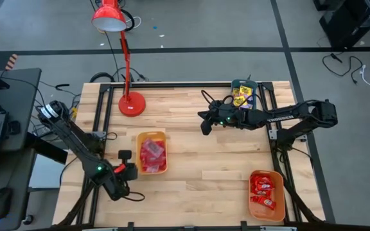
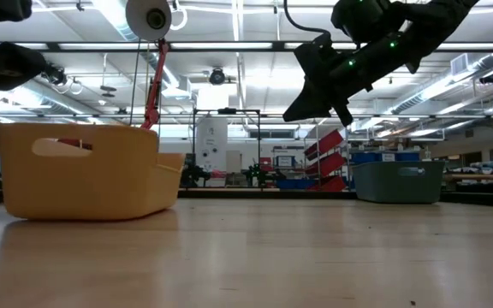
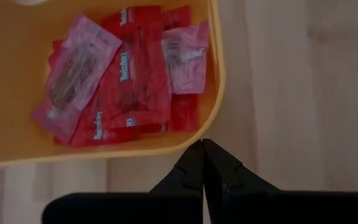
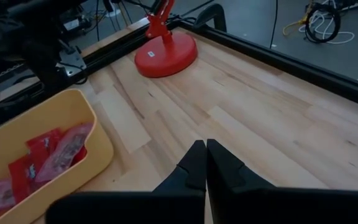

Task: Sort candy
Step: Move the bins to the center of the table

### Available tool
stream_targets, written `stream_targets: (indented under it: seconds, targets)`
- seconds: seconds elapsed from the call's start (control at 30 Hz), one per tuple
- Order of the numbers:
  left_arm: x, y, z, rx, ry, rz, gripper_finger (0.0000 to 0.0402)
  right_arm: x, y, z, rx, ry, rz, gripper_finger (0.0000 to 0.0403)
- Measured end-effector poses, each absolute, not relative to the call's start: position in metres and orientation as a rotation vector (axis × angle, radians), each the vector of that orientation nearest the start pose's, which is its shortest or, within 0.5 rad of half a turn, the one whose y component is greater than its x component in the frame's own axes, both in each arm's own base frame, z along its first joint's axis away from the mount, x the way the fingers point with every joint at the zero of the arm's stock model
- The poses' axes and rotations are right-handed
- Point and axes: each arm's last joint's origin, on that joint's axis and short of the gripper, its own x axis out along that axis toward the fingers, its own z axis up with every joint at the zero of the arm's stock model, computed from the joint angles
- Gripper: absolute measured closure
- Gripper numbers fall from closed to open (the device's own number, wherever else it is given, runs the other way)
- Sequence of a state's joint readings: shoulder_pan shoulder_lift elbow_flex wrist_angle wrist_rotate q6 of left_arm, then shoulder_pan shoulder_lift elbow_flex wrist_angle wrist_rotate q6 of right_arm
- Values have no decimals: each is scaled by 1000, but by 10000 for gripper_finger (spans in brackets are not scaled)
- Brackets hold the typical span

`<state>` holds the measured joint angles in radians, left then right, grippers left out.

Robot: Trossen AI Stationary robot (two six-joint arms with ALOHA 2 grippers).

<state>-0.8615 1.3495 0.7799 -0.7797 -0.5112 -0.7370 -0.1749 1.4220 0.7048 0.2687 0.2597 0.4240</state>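
A yellow-orange tray [image 1: 151, 136] at the table's middle left holds red and pinkish-purple candy [image 1: 151, 155]; the candy also shows in the left wrist view [image 3: 123, 81]. A teal tray [image 1: 236, 85] at the far right holds yellow packets [image 1: 241, 97]. An orange tray [image 1: 276, 177] at the near right holds red candy [image 1: 263, 192]. My left gripper [image 1: 132, 168] is shut and empty just left of the yellow-orange tray, fingertips [image 3: 202, 149] near its rim. My right gripper [image 1: 204, 128] is shut and empty, raised above the bare table's middle [image 4: 205, 149].
A red desk lamp stands with its base [image 1: 132, 103] on the table's far left, its shade [image 1: 109, 17] beyond the far edge. Black frame rails [image 1: 270, 122] run along the table's sides. Bare wood lies between the trays [image 1: 204, 167].
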Motion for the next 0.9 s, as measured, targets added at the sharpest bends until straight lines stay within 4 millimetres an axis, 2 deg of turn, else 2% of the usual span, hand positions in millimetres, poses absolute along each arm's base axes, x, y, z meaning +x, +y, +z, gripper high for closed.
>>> stream_targets:
  seconds: [0.37,0.9]
  targets:
    - [163,-145,189,213,1046,197,401,285,-58,207,390,354,-516,403]
    - [172,-135,189,234,1044,232,401,285,-59,207,360,363,-515,403]
